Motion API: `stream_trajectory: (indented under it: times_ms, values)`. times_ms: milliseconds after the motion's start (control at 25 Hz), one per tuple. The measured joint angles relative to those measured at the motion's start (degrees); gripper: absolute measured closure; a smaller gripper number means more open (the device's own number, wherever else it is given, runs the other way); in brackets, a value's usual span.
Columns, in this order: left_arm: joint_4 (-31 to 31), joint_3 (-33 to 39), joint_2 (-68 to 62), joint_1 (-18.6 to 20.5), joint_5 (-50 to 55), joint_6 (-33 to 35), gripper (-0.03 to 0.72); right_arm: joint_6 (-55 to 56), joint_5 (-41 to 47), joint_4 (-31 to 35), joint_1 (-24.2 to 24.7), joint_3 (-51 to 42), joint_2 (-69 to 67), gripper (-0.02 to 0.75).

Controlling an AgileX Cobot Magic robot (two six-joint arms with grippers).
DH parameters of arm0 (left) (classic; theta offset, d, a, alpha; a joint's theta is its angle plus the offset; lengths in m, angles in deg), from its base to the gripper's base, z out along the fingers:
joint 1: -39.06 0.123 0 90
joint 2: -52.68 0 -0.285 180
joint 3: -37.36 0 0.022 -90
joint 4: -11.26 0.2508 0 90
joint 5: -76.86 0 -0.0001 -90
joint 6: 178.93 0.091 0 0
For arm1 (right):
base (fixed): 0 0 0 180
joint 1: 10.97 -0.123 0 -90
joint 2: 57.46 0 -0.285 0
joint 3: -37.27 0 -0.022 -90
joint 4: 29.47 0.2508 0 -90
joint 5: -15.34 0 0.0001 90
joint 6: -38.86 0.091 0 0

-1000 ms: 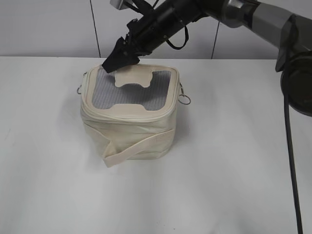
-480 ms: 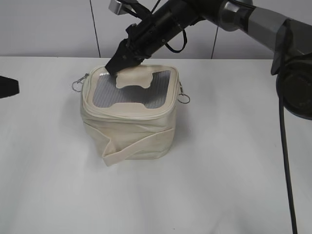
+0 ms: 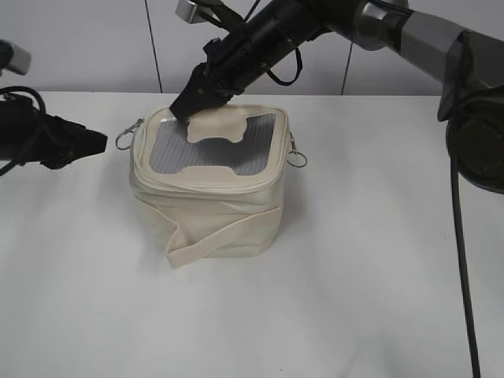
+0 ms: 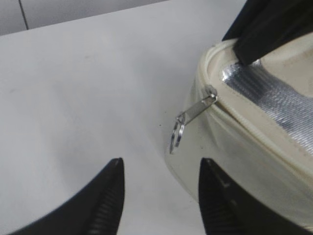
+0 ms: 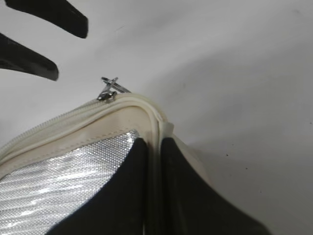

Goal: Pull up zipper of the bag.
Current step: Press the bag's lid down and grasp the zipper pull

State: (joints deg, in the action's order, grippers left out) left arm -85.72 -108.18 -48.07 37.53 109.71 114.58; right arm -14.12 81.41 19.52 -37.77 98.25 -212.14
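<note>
Even, bright light — soft shadows

"What am I driving here?"

"My right arm (image 3: 409, 31) wears silver-grey shells over black joints, a thin black cable looping beneath it. Both grippers carry matte black tapered fingers; the left gripper (image 4: 159, 196) shows ribbed inner pads (image 4: 105, 215), a black cable trailing behind."

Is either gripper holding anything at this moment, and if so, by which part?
The right gripper pinches the bag by its top rim at the back corner. The left gripper is open and holds nothing, short of the zipper pull.
</note>
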Motion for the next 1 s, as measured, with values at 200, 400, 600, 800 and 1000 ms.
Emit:
stream_trajectory:
  times_ms: [200,400,600,800,1000]
  values:
    - [-0.3,-2.2,-3.0,-2.4,-1.7,8.6,0.312,0.2,0.2,0.2,0.0,0.0,0.0,0.675]
    - [-0.2,-3.9,-4.9,-5.8,-7.4,10.6,0.312,0.2,0.3,0.2,0.0,0.0,0.0,0.675]
    - [-0.1,-6.0,-6.9,-6.9,-9.1,10.9,0.312,0.2,0.3,0.3,0.0,0.0,0.0,0.681]
    - [-0.1,-7.0,-8.7,-7.0,-8.9,11.0,0.354,0.2,0.4,0.3,0.0,0.0,0.0,0.682]
    - [-0.1,-7.0,-8.9,-7.0,-6.9,11.0,0.608,0.2,0.4,0.3,0.0,0.0,0.0,0.682]
